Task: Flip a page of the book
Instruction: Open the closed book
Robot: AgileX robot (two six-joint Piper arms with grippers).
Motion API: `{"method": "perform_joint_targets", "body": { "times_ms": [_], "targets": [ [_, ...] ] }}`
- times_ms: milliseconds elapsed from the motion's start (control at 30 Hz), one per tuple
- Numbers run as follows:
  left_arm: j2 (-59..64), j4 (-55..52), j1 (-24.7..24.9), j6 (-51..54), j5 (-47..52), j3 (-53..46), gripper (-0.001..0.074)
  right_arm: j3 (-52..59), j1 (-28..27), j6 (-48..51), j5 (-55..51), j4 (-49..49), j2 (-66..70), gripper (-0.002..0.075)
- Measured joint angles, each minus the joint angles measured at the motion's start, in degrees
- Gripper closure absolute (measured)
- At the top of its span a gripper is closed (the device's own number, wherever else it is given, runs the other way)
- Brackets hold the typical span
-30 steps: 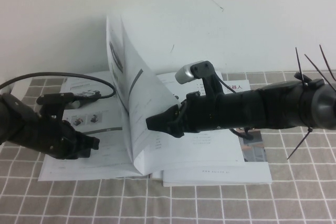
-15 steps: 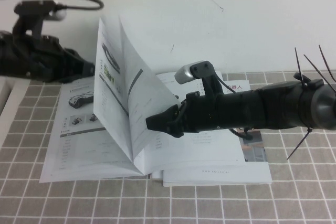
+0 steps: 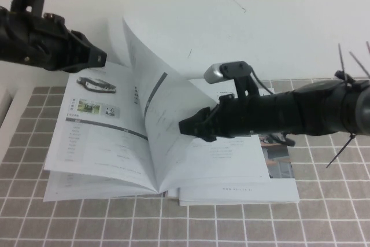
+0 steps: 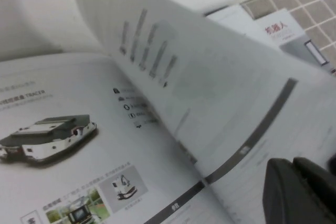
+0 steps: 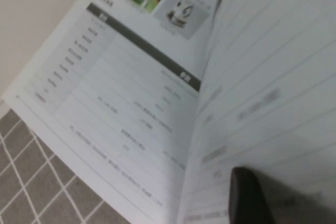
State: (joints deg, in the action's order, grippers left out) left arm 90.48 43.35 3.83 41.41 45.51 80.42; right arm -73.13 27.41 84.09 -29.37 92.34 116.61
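Observation:
The book (image 3: pixel 243 177) lies open on the checked cloth. The page (image 3: pixel 98 131) slopes down over the left-hand stack with its flat-vehicle picture and two small photos facing up; the left wrist view shows that face (image 4: pixel 47 140). Another white leaf (image 3: pixel 167 143) curves up from the spine. My right gripper (image 3: pixel 188 126) is open and rests against that leaf's right side, with one finger (image 5: pixel 247 198) dark over the print. My left gripper (image 3: pixel 99 57) hangs raised at the back left, above the page's far edge. Its fingers (image 4: pixel 294 192) are shut with nothing between them.
A grey checked cloth (image 3: pixel 231 224) covers the table up to the white wall (image 3: pixel 277 15). A dark-printed sheet (image 3: pixel 280 160) sticks out beneath my right arm. A white ledge (image 3: pixel 4 114) runs along the far left edge.
My left arm rose from the left-hand stack to the back left. The page swung from upright over to the left. My right gripper drifted slightly right, and another leaf now stands against it.

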Motion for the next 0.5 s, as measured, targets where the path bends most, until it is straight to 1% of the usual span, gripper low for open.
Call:
{"method": "perform_joint_targets", "body": {
  "times_ms": [167, 267, 333, 433, 500],
  "targets": [
    [6.83, 1.57, 0.00, 0.00, 0.00, 0.00, 0.0739, 0.00, -3.08, -12.04, -0.15, -13.80, -4.96, 0.0402],
    [11.46, 4.06, 0.00, 1.61, -0.20, 0.00, 0.0739, 0.00, -3.39, -18.33, -1.74, -21.22, -6.76, 0.0402],
    [14.75, 6.81, 0.00, 3.47, -0.08, 0.00, 0.0739, 0.00, -3.39, -20.73, -2.61, -24.34, -7.47, 0.0397],
    [18.56, 9.49, 0.00, 5.17, 1.38, 0.00, 0.0739, 0.00, -3.58, -23.80, -3.26, -28.09, -7.70, 0.0365],
    [20.33, 9.87, 0.00, 5.74, 2.67, 0.00, 0.0739, 0.00, -4.08, -26.01, -3.26, -30.12, -7.98, 0.0330]
  ]
}}
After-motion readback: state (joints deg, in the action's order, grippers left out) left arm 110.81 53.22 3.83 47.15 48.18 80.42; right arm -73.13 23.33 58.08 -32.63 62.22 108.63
